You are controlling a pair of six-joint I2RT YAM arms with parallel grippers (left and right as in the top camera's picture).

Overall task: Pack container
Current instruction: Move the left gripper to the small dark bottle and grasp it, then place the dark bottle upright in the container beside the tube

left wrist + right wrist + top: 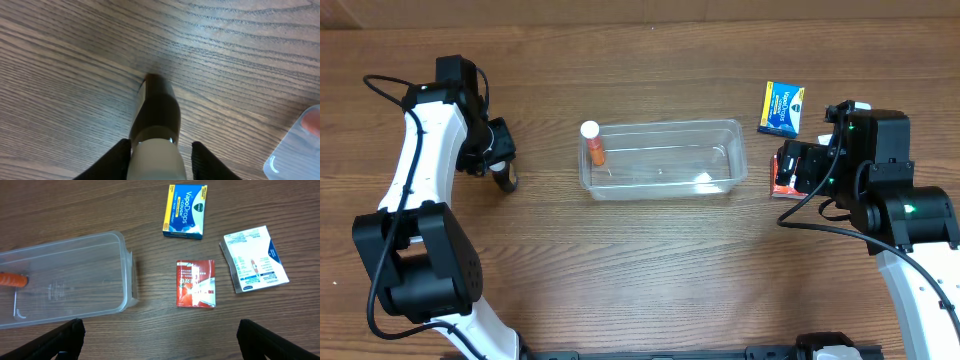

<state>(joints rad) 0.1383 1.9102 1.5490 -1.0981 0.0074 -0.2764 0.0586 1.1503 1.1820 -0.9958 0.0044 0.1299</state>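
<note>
The container [660, 158] sits open at mid-table with only an orange bottle [592, 146] at its left end, so packing is judged to be at an early stage.

The right arm is bent at the container's right end. The right gripper [160, 335] is spread wide and empty above the red box [195, 283], with the blue box [185, 211] and white box [254, 259] near.

The left gripper [162, 150] points down, well left of the container. Its fingers [116, 160] straddle the white cap of a dark bottle [157, 107], but contact cannot be confirmed.

Next move, as judged: secure that bottle, lift it, and carry it right over the rim.
</note>
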